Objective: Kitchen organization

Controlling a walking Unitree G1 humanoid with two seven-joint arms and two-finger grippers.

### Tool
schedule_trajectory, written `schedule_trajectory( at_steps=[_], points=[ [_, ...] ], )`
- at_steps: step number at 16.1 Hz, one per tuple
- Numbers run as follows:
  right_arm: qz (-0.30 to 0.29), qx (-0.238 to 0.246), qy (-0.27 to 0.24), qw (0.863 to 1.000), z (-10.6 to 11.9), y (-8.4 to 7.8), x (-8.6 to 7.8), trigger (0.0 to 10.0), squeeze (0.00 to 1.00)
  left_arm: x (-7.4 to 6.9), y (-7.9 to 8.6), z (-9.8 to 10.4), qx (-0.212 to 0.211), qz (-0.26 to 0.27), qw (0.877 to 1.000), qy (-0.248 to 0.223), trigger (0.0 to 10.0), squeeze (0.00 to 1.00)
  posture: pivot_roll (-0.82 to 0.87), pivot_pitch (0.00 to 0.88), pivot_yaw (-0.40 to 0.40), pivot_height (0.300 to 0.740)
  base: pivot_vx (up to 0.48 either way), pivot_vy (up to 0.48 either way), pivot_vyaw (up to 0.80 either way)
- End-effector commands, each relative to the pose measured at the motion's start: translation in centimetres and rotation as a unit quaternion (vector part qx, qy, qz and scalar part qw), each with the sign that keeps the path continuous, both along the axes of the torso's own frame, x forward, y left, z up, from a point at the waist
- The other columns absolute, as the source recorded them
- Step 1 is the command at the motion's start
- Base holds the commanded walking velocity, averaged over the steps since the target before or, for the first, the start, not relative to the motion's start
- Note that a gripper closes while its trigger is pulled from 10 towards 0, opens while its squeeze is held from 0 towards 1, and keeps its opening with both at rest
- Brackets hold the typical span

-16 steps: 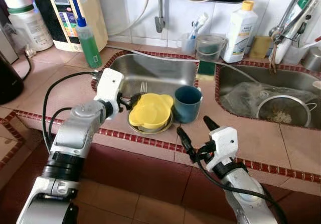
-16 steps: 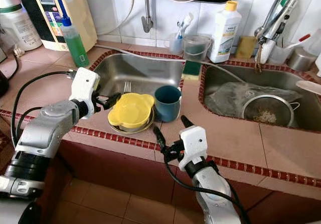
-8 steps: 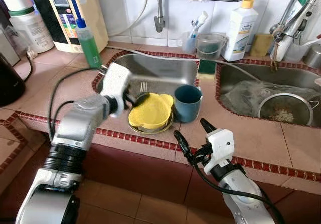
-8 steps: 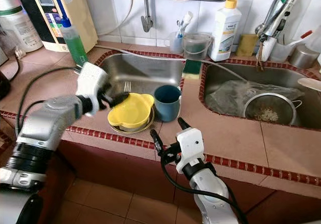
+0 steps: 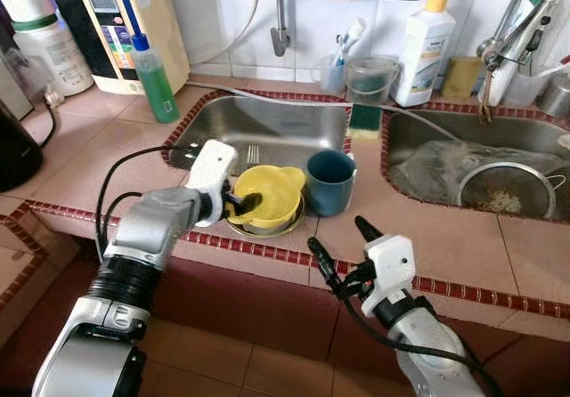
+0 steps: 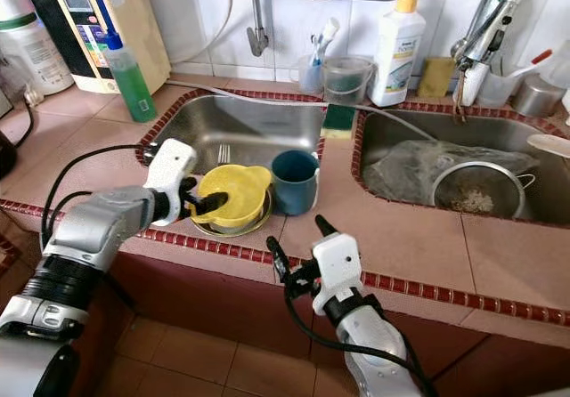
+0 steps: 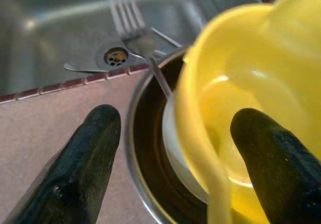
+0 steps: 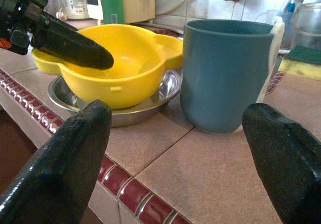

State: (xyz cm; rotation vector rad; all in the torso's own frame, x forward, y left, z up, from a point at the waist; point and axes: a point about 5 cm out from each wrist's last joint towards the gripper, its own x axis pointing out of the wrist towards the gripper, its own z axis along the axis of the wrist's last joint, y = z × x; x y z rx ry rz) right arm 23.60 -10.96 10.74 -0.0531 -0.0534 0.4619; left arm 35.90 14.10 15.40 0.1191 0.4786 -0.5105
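A: Yellow bowl sat in steel dish, near counter edge, left of blue cup?

B: Yes. I had left gripper open astride its rim. Looked light, rigid, slick plastic; rim's my hold. Right gripper open, idle.

The left hand stood with its fingers apart across the near rim of the yellow bowl, one finger inside and one outside. The bowl sat in a steel dish, and a fork lay over the dish edge toward the sink. The blue cup stood just beside the bowl and closed that side. The tiled surface before the right hand, whose fingers were spread wide, was free.
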Motion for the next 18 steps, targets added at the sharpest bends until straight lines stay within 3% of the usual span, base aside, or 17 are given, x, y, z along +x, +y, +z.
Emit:
schedule_trajectory(
  at_steps=[1, 18],
  points=[
    [0.002, 0.002, -0.007, 1.0, 0.49, 0.31, -0.06, 10.0, 0.0, 0.42, 0.42, 0.94, -0.007, 0.014, 1.0, -0.01, 0.0, 0.0, -0.14, 0.0, 0.106, 0.732, 0.0, 0.0, 0.0],
    [0.002, 0.004, -0.011, 1.0, 0.62, 0.59, 0.5, 10.0, 0.0, 0.41, 0.59, 1.39, 0.0, 0.004, 1.0, -0.015, 0.0, 0.0, -0.12, 0.0, 0.105, 0.732, 0.0, 0.0, 0.0]
  ],
)
